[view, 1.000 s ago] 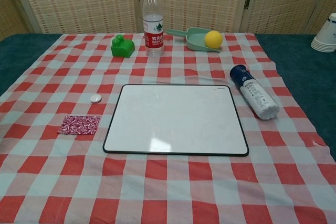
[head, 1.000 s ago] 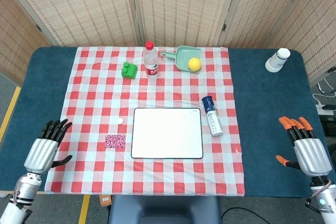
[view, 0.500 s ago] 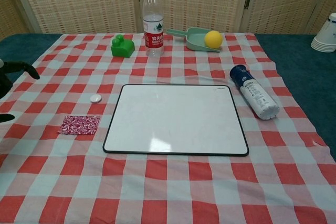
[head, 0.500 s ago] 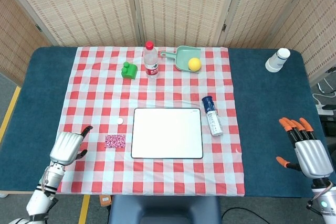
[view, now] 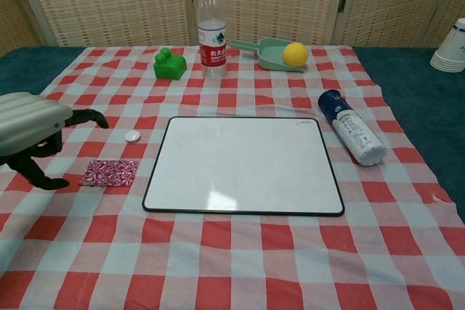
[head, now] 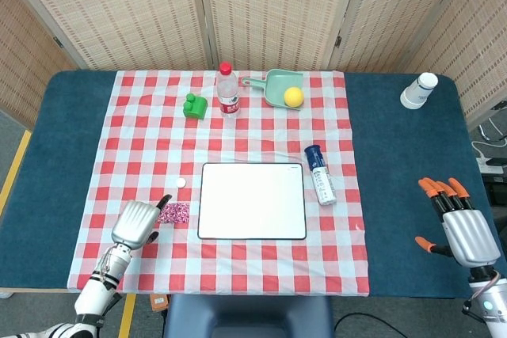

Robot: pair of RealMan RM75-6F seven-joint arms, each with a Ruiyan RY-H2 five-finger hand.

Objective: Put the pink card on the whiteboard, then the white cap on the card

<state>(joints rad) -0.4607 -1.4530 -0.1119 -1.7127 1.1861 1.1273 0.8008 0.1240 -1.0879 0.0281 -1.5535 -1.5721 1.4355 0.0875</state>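
Observation:
The pink card (head: 176,212) (view: 109,173) lies flat on the checked cloth, just left of the whiteboard (head: 252,200) (view: 243,164). A small white cap (head: 181,183) (view: 132,136) sits a little beyond the card, off the board's far left corner. My left hand (head: 136,224) (view: 33,132) hovers over the cloth immediately left of the card, fingers half-curled and holding nothing. My right hand (head: 462,223) rests far off at the table's right edge, fingers apart and empty; the chest view does not show it.
A water bottle (head: 228,89), a green block (head: 195,106) and a green scoop (head: 273,89) holding a yellow ball (head: 294,96) stand at the back. A blue-capped tube (head: 320,174) lies right of the board. Stacked paper cups (head: 417,91) sit at the far right.
My left hand has moved right from the table's left edge across the cloth to beside the pink card. The right hand has stayed where it was.

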